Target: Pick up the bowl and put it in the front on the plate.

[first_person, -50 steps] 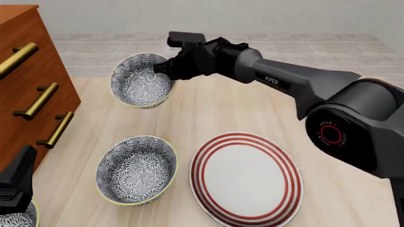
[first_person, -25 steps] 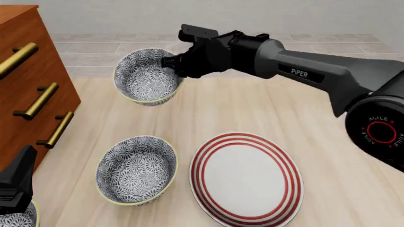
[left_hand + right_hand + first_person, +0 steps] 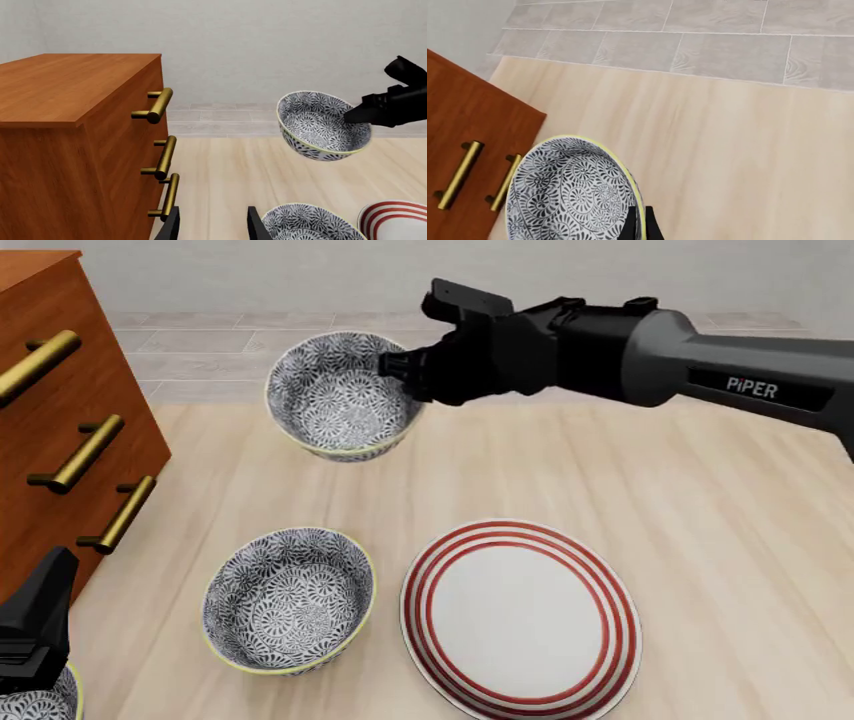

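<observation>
The right claw [image 3: 400, 375] is clamped on the rim of the bowl [image 3: 340, 395], holding it tilted in the air above the far part of the table [image 3: 694, 500], its hollow showing only its own pattern and nothing inside. A second bowl [image 3: 287, 598], equally bare inside, sits on the table just left of the plate [image 3: 521, 618], which carries nothing, and the edge of a third bowl [image 3: 34, 705] shows at the near left corner below the left claw [image 3: 208, 225], whose fingers stand parted around nothing. A wooden dresser [image 3: 54, 420] with brass handles stands at the left.
</observation>
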`<state>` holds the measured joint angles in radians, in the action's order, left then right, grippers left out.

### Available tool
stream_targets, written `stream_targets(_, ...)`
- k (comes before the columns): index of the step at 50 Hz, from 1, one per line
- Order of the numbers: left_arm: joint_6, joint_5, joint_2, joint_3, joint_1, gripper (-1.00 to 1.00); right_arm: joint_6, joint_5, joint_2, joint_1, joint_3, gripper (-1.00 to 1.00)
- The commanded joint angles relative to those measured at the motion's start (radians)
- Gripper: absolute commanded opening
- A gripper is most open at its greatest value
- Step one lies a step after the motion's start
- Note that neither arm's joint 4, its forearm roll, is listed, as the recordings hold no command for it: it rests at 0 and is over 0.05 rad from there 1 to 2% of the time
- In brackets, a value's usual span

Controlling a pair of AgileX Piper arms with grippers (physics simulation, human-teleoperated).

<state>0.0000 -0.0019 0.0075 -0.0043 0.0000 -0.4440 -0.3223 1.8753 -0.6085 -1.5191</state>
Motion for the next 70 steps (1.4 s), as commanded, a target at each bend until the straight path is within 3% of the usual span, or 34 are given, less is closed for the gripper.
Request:
stream_targets(1, 0.000, 0.000, 0.000, 0.000, 0.000, 1.00, -0.004, 0.041, -0.132, 0.031, 0.153, -1.00)
stream_targets(33, 0.000, 0.000, 0.000, 0.000, 0.000, 1.00, -0.025, 0.124, -0.428, 0.137, 0.550, -1.00)
stream_targets(42, 0.000, 0.000, 0.000, 0.000, 0.000, 1.00, -0.015, 0.091, -0.498, 0.145, 0.582, -1.00)
stream_targets(56, 0.000, 0.000, 0.000, 0.000, 0.000, 1.00, -0.064, 0.113, -0.592, 0.143, 0.743, -1.00)
stream_targets(70, 0.000, 0.000, 0.000, 0.000, 0.000, 1.00, -0.081, 0.109, -0.665, 0.168, 0.823, -1.00)
